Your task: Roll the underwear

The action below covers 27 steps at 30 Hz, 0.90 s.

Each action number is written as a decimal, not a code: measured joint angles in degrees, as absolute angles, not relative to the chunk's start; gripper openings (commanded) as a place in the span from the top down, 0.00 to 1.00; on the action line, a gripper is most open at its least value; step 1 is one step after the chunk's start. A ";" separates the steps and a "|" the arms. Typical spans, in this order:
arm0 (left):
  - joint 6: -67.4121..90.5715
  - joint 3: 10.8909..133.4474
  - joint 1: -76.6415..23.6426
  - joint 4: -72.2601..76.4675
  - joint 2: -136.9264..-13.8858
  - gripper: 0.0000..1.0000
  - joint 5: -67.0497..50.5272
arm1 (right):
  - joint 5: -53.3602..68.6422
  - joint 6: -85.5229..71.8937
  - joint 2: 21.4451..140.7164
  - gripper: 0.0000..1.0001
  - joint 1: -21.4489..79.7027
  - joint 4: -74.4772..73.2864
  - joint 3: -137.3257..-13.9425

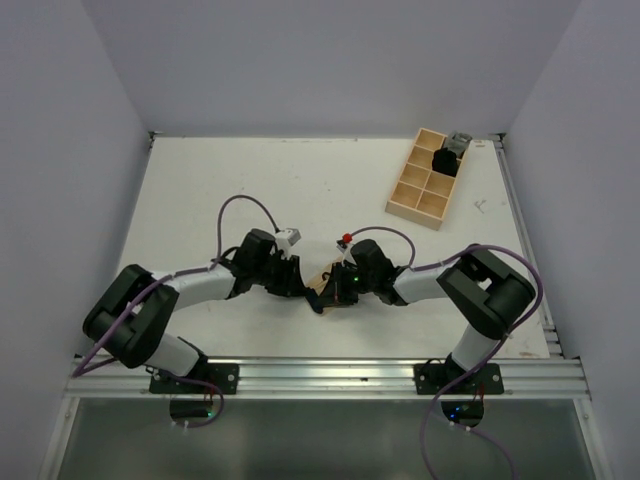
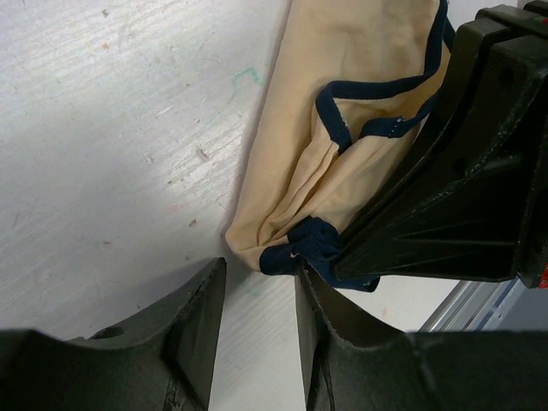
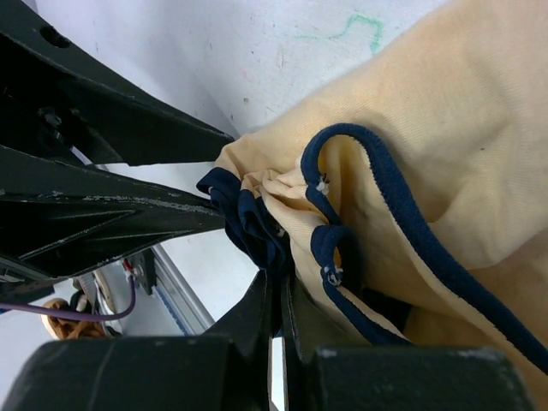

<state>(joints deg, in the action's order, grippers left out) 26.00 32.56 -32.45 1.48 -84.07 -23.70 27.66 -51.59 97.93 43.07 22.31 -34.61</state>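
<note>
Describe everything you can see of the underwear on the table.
The underwear is soft tan cloth with dark navy trim, and it looks like thin cotton. It lies crumpled and partly folded on the white table between the arms. The right hand is shut on its bunched edge. The left hand stands open at the navy corner, with one finger close to it and nothing between its fingers.

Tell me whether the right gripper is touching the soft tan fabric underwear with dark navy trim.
Touching. The right wrist view shows the right gripper with its fingertips shut, pinching the underwear at its navy-trimmed edge, with no gap.
</note>
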 measured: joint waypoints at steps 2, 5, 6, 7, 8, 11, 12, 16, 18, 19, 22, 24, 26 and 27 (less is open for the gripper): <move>25.98 32.56 -32.45 2.20 -84.40 0.59 -23.79 | 27.90 -51.59 98.00 1.00 43.07 22.33 -34.61; 25.96 32.77 -32.45 3.16 -85.21 0.60 -24.05 | 28.08 -51.37 98.00 0.99 43.05 22.02 -34.70; 25.96 33.01 -32.45 3.38 -85.62 0.61 -24.16 | 28.08 -51.27 98.00 0.99 43.05 21.76 -34.79; 25.93 33.41 -32.45 3.53 -86.13 0.62 -24.32 | 28.08 -51.16 98.00 0.98 43.05 21.58 -34.85; 25.93 33.80 -32.45 3.75 -86.72 0.63 -24.56 | 28.08 -51.11 98.00 0.95 43.05 21.41 -34.92; 25.91 35.03 -32.45 4.01 -88.44 0.65 -25.54 | 28.05 -50.94 98.00 0.85 43.05 20.58 -35.31; 25.91 35.24 -32.45 4.21 -88.86 0.65 -25.78 | 28.01 -50.87 98.00 0.83 43.03 20.08 -35.57; 25.93 35.94 -32.45 4.73 -90.13 0.66 -26.76 | 27.94 -50.04 97.91 0.76 43.00 16.62 -37.28; 25.93 36.51 -32.45 4.71 -90.85 0.66 -27.03 | 27.49 -49.43 97.60 0.75 43.00 14.31 -38.35; 25.91 36.88 -32.45 4.64 -91.22 0.66 -27.18 | 27.11 -49.06 97.30 0.73 43.03 13.15 -38.70; 25.91 37.95 -32.51 4.47 -92.29 0.66 -27.55 | 25.08 -47.81 95.70 0.71 43.00 9.21 -39.57; 25.87 38.89 -32.71 3.92 -93.06 0.67 -27.53 | 23.38 -46.81 94.30 0.70 43.00 6.13 -40.34; 25.82 40.07 -32.84 2.79 -93.84 0.67 -27.57 | 21.56 -45.74 93.03 0.69 43.03 3.03 -41.19; 25.80 40.75 -32.97 2.35 -94.35 0.67 -27.55 | 20.43 -45.15 92.38 0.68 43.03 1.39 -41.60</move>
<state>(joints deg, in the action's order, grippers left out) 25.80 40.75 -32.97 2.35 -94.35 -27.55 20.43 -45.15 92.38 43.03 1.39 -41.60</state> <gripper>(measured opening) 0.330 0.307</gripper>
